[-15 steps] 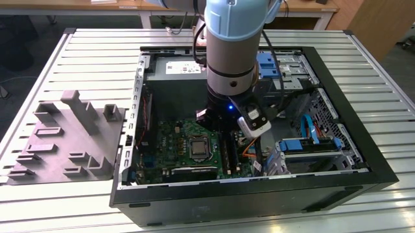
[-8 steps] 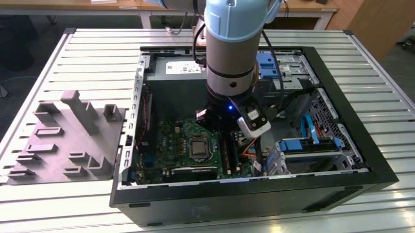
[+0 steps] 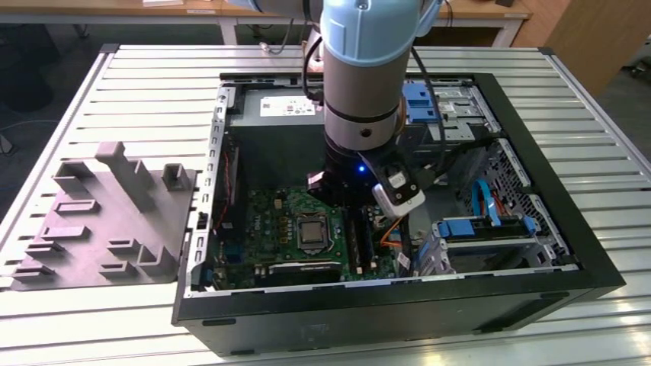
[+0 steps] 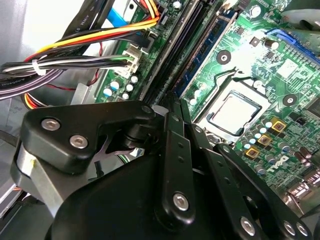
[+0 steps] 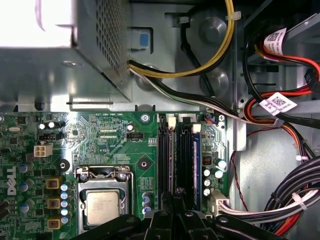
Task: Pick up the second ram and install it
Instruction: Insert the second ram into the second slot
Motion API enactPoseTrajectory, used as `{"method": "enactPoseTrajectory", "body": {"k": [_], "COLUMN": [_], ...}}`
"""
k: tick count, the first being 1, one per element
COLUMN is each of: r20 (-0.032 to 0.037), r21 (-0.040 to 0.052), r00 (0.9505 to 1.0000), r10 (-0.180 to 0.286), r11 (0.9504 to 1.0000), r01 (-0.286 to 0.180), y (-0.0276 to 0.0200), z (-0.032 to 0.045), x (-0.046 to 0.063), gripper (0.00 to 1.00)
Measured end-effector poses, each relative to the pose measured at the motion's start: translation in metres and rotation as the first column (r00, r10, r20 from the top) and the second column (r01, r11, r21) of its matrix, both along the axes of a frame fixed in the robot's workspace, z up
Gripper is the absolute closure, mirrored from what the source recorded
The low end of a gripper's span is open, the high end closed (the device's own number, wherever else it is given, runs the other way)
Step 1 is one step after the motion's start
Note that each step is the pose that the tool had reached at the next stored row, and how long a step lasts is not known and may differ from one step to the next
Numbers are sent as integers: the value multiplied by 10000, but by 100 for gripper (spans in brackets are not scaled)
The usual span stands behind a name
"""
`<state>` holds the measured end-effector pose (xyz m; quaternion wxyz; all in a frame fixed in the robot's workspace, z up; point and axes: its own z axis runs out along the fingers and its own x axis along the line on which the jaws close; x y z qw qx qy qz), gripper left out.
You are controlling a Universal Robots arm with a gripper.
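— First wrist view: where do we place the second ram [image 5: 170,160]?
— We find it standing edge-up in a slot near the motherboard's [image 5: 115,145] cable-side edge, with another stick [image 5: 196,165] nearer that edge.
— The gripper [image 5: 175,207]?
— Its fingers are drawn together over the ram's end. We cannot confirm a clamp.

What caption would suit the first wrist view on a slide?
Gripper above the black memory slots of the motherboard, next to the processor socket, with cable bundles alongside.
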<state>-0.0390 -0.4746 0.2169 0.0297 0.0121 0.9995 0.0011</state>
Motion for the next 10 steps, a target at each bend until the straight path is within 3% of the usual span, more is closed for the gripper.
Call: {"method": "enactPoseTrajectory", "body": {"k": [10], "r20": [-4], "r21": [6], "r00": [10000], "r10": [0], "r11": [10000], "r01": [0], "y": [-2], "z": [31], "x": [-1], "gripper": [88]}}
